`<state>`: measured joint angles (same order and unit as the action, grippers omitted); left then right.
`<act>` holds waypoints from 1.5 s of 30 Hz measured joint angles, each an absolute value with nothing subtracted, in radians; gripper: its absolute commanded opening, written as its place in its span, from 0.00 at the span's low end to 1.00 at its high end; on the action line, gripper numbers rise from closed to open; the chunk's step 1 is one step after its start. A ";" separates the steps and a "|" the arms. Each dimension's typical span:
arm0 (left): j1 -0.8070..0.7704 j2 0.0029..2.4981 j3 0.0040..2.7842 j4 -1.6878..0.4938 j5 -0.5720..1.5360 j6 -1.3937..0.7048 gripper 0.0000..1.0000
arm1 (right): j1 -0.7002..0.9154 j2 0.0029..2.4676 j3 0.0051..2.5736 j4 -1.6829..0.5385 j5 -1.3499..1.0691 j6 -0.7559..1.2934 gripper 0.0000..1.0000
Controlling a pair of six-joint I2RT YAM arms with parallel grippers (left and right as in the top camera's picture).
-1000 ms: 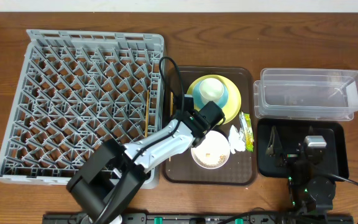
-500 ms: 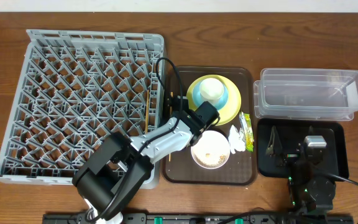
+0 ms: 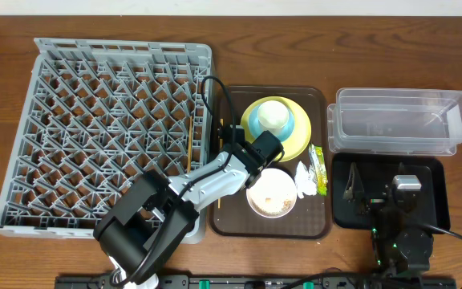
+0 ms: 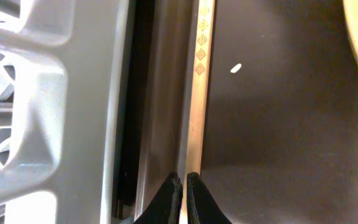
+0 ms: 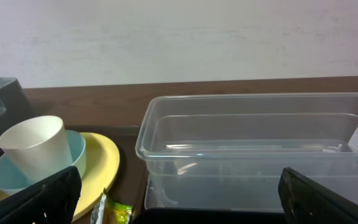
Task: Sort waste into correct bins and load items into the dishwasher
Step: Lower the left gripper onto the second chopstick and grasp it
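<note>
Item: chopstick [image 4: 197,93], gold diamond marks, lying beneath closed left fingers [image 4: 173,194]; right fingers [image 5: 48,196] spread apart over black tray [image 3: 438,215].

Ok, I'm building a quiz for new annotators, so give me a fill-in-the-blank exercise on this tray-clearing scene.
1. The white cup stands in the light blue ____, on the yellow plate.
2. The rice-like scraps lie in the ____ bowl.
3. The right gripper is ____.
4. The left gripper is closed just above a thin wooden ____ beside the grey rack.
Missing words: bowl; white; open; chopstick.
</note>
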<state>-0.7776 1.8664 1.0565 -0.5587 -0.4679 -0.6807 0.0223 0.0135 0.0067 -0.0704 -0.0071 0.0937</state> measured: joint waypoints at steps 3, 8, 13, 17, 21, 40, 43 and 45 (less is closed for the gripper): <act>-0.778 1.866 1.056 -0.554 -0.459 -0.681 0.08 | 0.022 0.014 0.007 -0.070 -0.007 0.094 0.99; -0.778 1.866 1.056 -0.540 -0.450 -0.681 0.08 | 0.022 0.014 0.007 -0.070 -0.007 0.094 0.99; -0.778 1.866 1.055 -0.529 -0.451 -0.680 0.08 | 0.022 0.014 0.007 -0.070 -0.007 0.094 0.99; -0.778 1.866 1.055 -0.529 -0.451 -0.680 0.08 | 0.022 0.014 0.007 -0.070 -0.007 0.094 0.99; -0.778 1.866 1.055 -0.530 -0.451 -0.679 0.08 | 0.022 0.014 0.007 -0.070 -0.007 0.094 0.99; -0.778 1.866 1.031 -0.530 -0.471 -0.677 0.08 | 0.022 0.014 0.007 -0.070 -0.007 0.094 0.99; -0.778 1.866 1.031 -0.528 -0.474 -0.677 0.08 | 0.022 0.014 0.007 -0.070 -0.007 0.094 0.99; -0.778 1.866 1.031 -0.527 -0.471 -0.678 0.08 | 0.022 0.014 0.007 -0.070 -0.007 0.094 0.99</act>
